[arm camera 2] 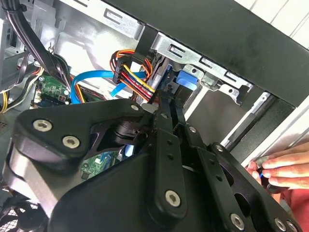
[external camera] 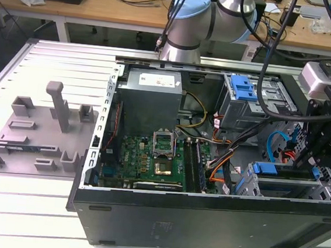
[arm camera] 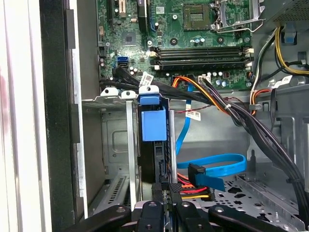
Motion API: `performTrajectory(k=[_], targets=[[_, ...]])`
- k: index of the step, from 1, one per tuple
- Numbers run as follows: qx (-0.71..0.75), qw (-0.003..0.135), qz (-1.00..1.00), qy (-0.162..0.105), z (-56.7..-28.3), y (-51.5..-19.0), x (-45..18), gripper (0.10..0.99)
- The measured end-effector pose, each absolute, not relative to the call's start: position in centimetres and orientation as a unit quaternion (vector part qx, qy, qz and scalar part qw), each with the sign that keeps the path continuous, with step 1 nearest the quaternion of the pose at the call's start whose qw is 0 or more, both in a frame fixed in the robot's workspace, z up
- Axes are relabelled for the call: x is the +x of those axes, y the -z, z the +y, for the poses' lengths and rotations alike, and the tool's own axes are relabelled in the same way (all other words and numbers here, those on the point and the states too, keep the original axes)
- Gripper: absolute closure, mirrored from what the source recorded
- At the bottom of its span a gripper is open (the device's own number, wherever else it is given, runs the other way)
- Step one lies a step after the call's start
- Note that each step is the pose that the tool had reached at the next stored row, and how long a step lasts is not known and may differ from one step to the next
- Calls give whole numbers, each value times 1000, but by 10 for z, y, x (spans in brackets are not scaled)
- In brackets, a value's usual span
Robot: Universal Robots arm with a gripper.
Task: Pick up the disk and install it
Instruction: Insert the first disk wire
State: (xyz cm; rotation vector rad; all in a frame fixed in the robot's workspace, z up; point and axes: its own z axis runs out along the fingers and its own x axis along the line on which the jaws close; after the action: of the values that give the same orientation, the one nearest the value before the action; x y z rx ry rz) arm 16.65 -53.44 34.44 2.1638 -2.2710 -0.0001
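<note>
Wooden benches [external camera: 106, 4] back the exterior view; the gripper [external camera: 322, 145] hangs over the open computer case [external camera: 203, 221]. First wrist view: the disk [arm camera: 153, 140] sits upright in its bay just ahead of the gripper [arm camera: 166, 193], jaws nearly together on its edge. Second wrist view adds a hand [arm camera 2: 282, 166] beside the case.

disk [arm camera: 153, 124]: bright blue carrier, body apparently dark | gripper [arm camera: 166, 193]: black | motherboard [arm camera: 193, 29]: green

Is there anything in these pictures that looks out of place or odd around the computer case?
Yes. In the second wrist view a person's hand holds a small dark device out beyond the computer case, away from the gripper as it works at the disk in its metal bay. A hand in view while the arm works looks out of place.
</note>
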Motion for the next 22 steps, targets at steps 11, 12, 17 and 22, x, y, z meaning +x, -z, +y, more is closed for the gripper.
performTrajectory(k=[11, 12, 17, 22], targets=[[693, 2, -721, 0, -534, -339, 168, 918], [693, 2, -721, 0, -534, -339, 168, 918], [696, 2, -718, 0, -534, -335, 168, 918], [696, 2, -718, 0, -534, -350, 168, 843]])
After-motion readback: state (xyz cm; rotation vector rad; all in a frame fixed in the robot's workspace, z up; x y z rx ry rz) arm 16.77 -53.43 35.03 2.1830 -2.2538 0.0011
